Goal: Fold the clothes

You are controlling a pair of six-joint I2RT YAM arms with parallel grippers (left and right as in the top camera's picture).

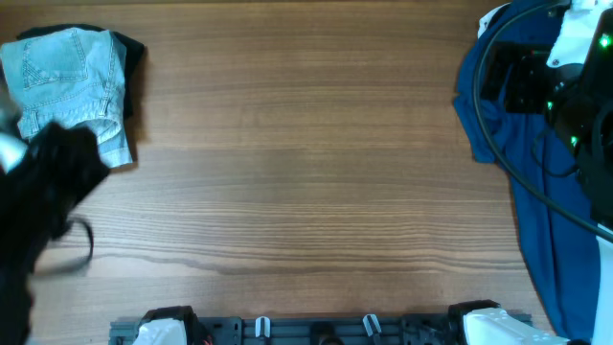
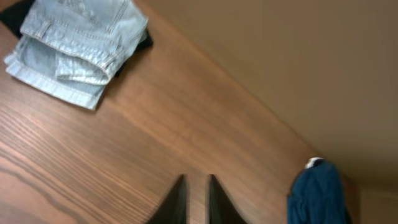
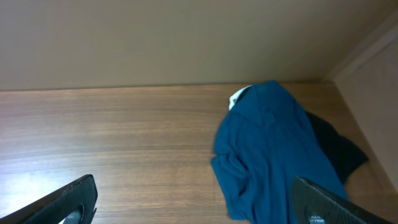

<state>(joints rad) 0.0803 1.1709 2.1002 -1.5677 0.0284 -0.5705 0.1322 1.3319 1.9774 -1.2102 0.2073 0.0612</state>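
Table (image 1: 316, 192) — one denim shorts (image 1: 67, 81), one blue garment (image 1: 536, 220); left gripper (image 2: 196, 200) barely parted, right gripper (image 3: 193, 205) wide — both empty.

My left gripper (image 2: 194, 186) shows 2 black fingers, and my right gripper (image 3: 196, 196) is black too. The desk (image 1: 306, 172) is warm brown wood, streaked with thin darker grain lines. The denim shorts (image 2: 81, 43) are pale blue, faded nearly white in patches, with lighter stitching lines along pockets and waistband. A black garment (image 1: 132, 50) edges out behind them. The large garment (image 3: 273, 149) is deep teal-blue and plain, with a white patch (image 3: 238, 96) at its top and black cloth (image 3: 339, 149) beside it. The wall (image 3: 155, 37) is flat beige. Green lights (image 1: 575, 142) glow on my right arm.
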